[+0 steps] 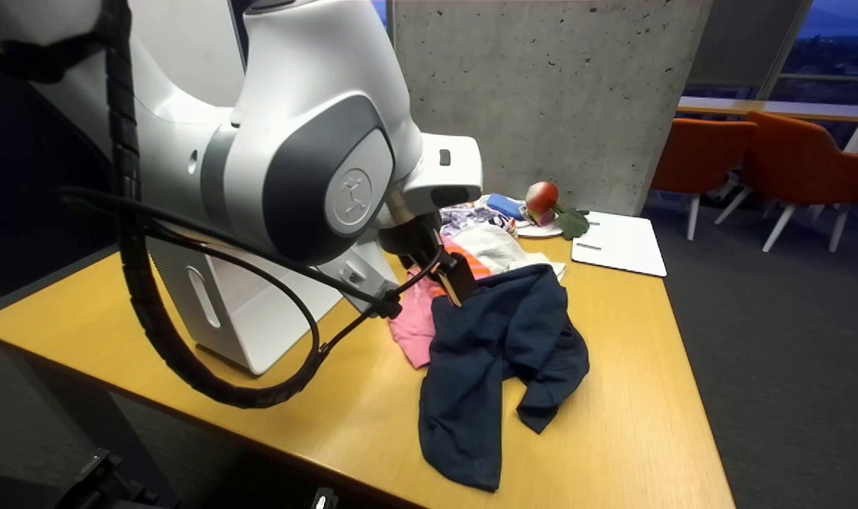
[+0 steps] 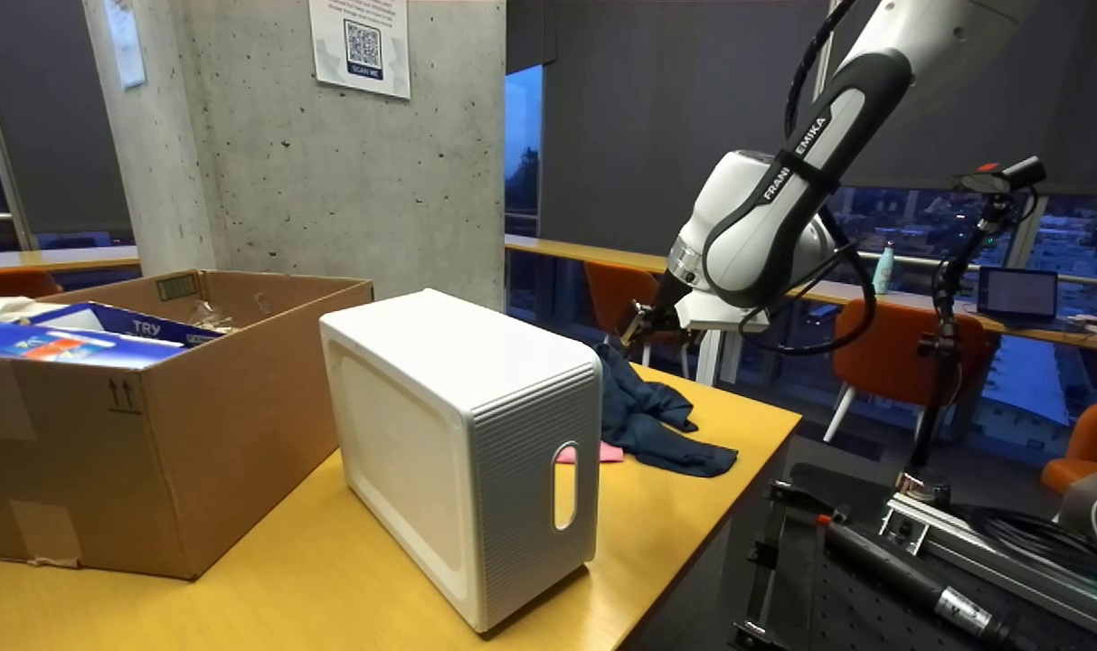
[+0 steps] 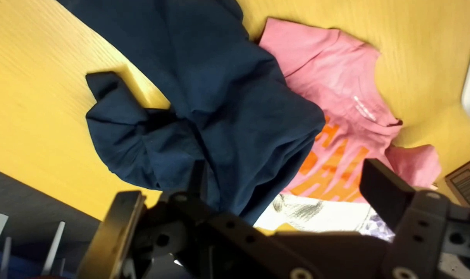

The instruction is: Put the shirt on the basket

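Observation:
The dark navy shirt (image 1: 513, 332) lies limp and crumpled on the table, partly over a pink garment; it also shows in an exterior view (image 2: 643, 416) and fills much of the wrist view (image 3: 227, 97). The big white basket (image 2: 458, 348) lies on its side on the table, slotted end visible; the arm partly covers it in an exterior view (image 1: 276, 332). My gripper (image 3: 283, 170) is open and empty, its fingers spread above the shirt's edge and the pink garment. It also shows in both exterior views (image 1: 460, 279) (image 2: 643, 330). I cannot tell whether a fingertip touches the shirt.
The pink and orange garment (image 3: 335, 77) lies beside the shirt. White cloths (image 1: 489, 247), a red toy (image 1: 542, 198) and a white board (image 1: 619, 244) lie near the concrete pillar (image 1: 542, 92). A filled cardboard box (image 2: 241, 443) stands beside the basket.

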